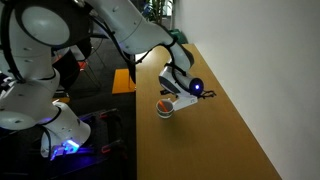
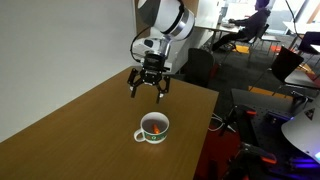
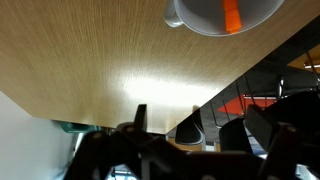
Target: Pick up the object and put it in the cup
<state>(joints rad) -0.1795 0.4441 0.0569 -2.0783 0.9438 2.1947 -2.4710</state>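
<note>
A small white cup (image 2: pixel 152 137) stands on the wooden table (image 2: pixel 80 130) near its edge. The slim orange object (image 2: pixel 155 127) lies inside the cup. Both show in an exterior view, cup (image 1: pixel 165 108), and at the top of the wrist view, cup (image 3: pixel 200 12) with the orange object (image 3: pixel 232 15) in it. My gripper (image 2: pixel 148 93) hangs above the table, a little beyond the cup, open and empty. Its dark fingers (image 3: pixel 200 125) show spread at the bottom of the wrist view. It also shows in an exterior view (image 1: pixel 180 92).
The table edge (image 2: pixel 205 120) runs close beside the cup, with dark floor below. An office chair (image 2: pixel 195 65) stands behind the table. A blue light (image 1: pixel 68 147) shows on the robot base.
</note>
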